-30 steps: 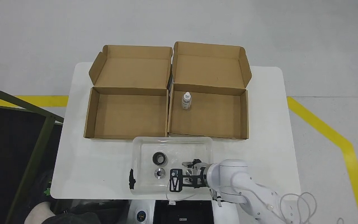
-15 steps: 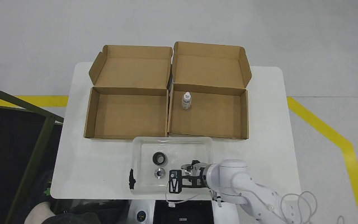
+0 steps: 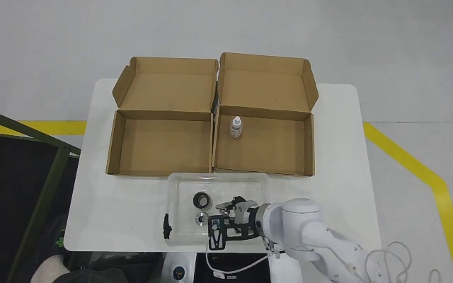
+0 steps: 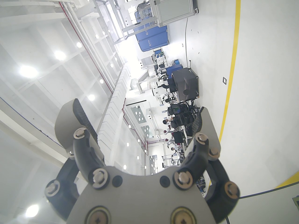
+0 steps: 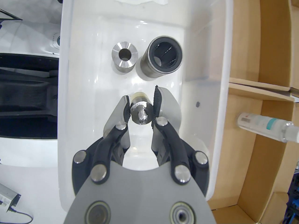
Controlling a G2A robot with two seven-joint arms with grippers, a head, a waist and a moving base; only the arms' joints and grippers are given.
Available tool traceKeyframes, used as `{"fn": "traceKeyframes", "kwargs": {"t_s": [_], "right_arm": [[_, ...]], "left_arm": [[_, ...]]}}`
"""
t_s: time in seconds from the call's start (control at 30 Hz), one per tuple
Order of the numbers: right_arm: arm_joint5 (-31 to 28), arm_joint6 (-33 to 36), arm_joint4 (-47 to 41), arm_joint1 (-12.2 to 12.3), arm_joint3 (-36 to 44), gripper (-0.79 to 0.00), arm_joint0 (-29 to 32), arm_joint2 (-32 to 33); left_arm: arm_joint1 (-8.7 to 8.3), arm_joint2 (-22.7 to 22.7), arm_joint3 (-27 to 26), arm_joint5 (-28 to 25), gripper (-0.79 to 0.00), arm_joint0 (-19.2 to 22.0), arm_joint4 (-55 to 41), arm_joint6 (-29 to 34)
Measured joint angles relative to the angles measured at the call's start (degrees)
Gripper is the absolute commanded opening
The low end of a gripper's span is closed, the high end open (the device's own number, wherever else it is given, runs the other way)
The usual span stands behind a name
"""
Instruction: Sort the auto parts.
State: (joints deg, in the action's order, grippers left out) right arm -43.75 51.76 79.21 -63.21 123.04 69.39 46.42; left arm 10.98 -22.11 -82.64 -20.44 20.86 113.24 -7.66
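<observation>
Right gripper [image 5: 140, 111] is clamped on the small steel stud part [image 5: 138, 107], pinched right between its fingers inside the white bin [image 5: 210, 89], near the bushing [image 5: 124, 57] and bearing [image 5: 162, 58]. Left gripper [image 4: 139, 113] has its fingers spread apart.

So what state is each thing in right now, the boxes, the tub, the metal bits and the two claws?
Left cardboard box, lid open.
Right cardboard box, lid open, bottle inside.
Clear tub, open-topped, holding two loose metal parts.
Stud part, clamped in the right gripper.
Silver bushing, upright, loose in the tub.
Black-lined sleeve, upright, loose beside the bushing.
Right gripper, shut on the stud part.
Left gripper, open, holding nothing.
</observation>
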Motion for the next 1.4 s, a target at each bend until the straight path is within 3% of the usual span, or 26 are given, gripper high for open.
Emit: {"fn": "traceKeyframes", "kwargs": {"t_s": [0.8, 1.17, 1.4], "right_arm": [[2.85, -14.05, -2.34, 2.12, 4.26, -0.785, 3.0, 15.31], [3.04, -20.48, -9.39, 2.05, -1.38, -0.785, 0.7, 17.88], [3.79, -20.17, -11.46, 1.76, -4.89, -0.785, -2.56, 17.34]], "left_arm": [[0.0, 0.0, 0.0, 0.0, 0.0, 0.0, 0.0, 0.0], [0.0, 0.0, 0.0, 0.0, 0.0, 0.0, 0.0, 0.0], [0.0, 0.0, 0.0, 0.0, 0.0, 0.0, 0.0, 0.0]]}}
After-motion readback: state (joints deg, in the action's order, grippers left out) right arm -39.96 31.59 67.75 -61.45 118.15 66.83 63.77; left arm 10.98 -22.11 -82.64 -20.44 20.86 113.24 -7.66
